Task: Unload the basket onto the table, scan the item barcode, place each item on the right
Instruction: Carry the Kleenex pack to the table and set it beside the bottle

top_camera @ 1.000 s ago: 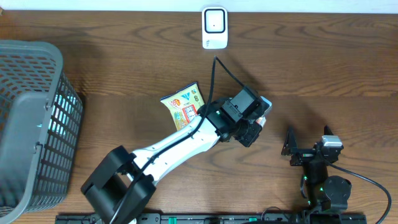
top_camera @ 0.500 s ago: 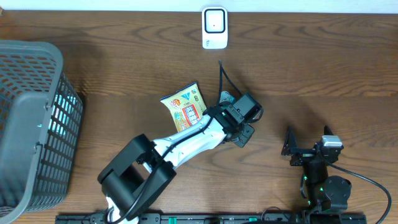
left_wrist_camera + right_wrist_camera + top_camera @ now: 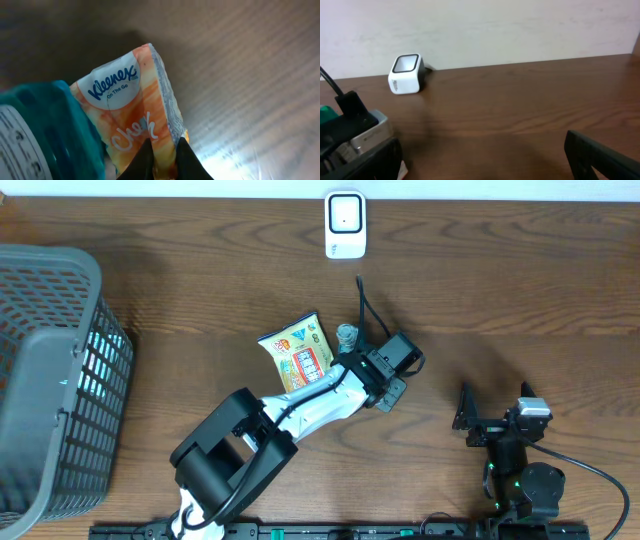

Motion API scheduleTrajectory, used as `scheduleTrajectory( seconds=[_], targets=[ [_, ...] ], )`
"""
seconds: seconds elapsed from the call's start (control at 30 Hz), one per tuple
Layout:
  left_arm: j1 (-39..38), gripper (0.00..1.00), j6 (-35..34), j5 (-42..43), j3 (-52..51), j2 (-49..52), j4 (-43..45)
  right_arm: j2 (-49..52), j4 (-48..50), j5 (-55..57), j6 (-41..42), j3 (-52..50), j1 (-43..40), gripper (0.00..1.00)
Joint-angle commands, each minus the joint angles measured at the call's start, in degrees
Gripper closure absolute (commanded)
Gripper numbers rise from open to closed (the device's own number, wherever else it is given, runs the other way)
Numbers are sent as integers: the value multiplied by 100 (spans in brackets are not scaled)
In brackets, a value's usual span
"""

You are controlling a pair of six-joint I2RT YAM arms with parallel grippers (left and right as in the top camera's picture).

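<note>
A: Where is the item?

B: The tissue pack [image 3: 295, 348] lies near the middle of the table [image 3: 520, 290]. The left claw [image 3: 162, 159] is clamped on its sealed edge and pinches only a thin strip of wrapper.

A: And the other claw?

B: The right claw [image 3: 480, 157] is spread wide with nothing in it, at the near right, well apart from the pack.

A: What does the next step call for?

B: I'd say setting it down, since a grip on a mere seam could let the soft pack swing or slip. Then let it go here, near the middle of the table, and turn it until the barcode faces the window. No barcode shows from here, so it may take some turning.

A: Anything close by?

B: In the wrist view a teal thing sits just left of the pack. I can't tell what it is.

A: The basket?

B: The grey basket [image 3: 55, 265] stands at the left edge. Nothing shows inside it from above, though the frame cuts part of it off.
</note>
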Motion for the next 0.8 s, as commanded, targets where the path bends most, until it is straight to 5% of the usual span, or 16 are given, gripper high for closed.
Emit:
scheduleTrajectory(
  seconds=[0.0, 0.43, 0.5, 0.57, 0.77],
  targets=[
    [22, 93, -13, -313, -39, 153, 175, -9, -20, 9, -74, -9, 50, 1],
    [28, 92, -251, -756, -39, 153, 997, -9, -20, 9, -74, -9, 50, 1],
    [28, 83, -254, -754, -39, 153, 1021, -9, -17, 9, -74, -9, 50, 1],
    [28, 56, -251, -756, -37, 149, 1045, -9, -20, 9, -74, -9, 50, 1],
    [63, 51, -249, -758, -37, -208, 1040, -9, -20, 9, -74, -9, 50, 1]
  ],
)
